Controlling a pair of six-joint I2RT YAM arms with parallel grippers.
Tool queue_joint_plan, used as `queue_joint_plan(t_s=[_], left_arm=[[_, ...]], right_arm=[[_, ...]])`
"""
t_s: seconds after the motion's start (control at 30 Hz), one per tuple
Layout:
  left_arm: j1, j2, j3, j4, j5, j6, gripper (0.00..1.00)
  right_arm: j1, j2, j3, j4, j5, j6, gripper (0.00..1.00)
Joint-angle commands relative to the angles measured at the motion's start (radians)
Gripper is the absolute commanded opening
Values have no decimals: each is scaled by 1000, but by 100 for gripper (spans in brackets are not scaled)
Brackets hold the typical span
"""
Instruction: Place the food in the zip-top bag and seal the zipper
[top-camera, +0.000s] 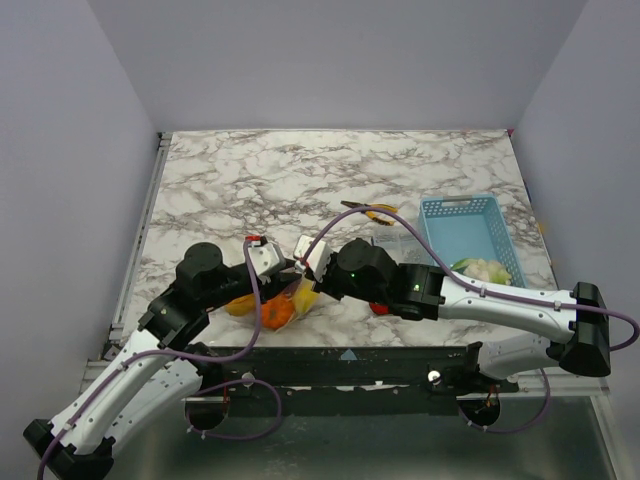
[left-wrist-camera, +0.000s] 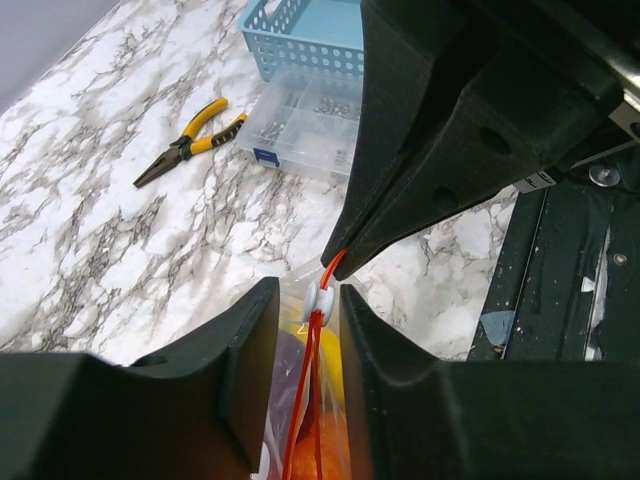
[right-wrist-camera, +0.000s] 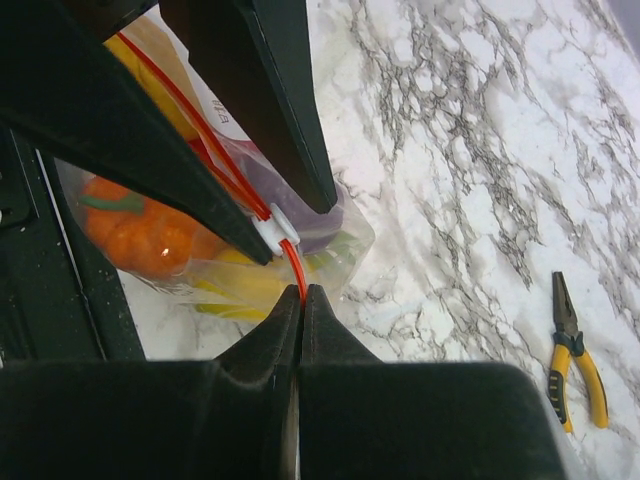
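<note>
The zip-top bag (top-camera: 268, 306) lies near the table's front edge, and in the right wrist view (right-wrist-camera: 345, 240) it holds food: an orange pepper (right-wrist-camera: 140, 230), yellow pieces (right-wrist-camera: 240, 285) and a purple bulb (right-wrist-camera: 305, 195). Its orange-red zipper (left-wrist-camera: 305, 400) carries a white slider (left-wrist-camera: 322, 300). My left gripper (left-wrist-camera: 310, 298) is closing on the slider, one finger on each side. My right gripper (right-wrist-camera: 301, 292) is shut on the zipper's end just beyond the slider. Both grippers meet in the top view, left (top-camera: 283, 270) and right (top-camera: 300, 266).
Yellow-handled pliers (top-camera: 372, 210) lie behind the grippers. A clear compartment box (left-wrist-camera: 300, 125) and a light blue basket (top-camera: 465, 230) stand at the right. A pale green-white item (top-camera: 485, 270) sits by the right arm. A red object (top-camera: 380, 308) peeks from under that arm.
</note>
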Motion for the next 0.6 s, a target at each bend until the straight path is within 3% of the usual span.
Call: queue_joint_plan(t_s=[0.0,0.33,0.57], left_arm=[[2,12,-4,51,7,20,27],[1,18,-6,30,65,34,22],[2,14,2,-6,41,51,0]], right_arm=[[5,2,7,32,-23,1,0],[6,-2,5,48,-20,15,0],[5,-10,-9,78,62,37,0]])
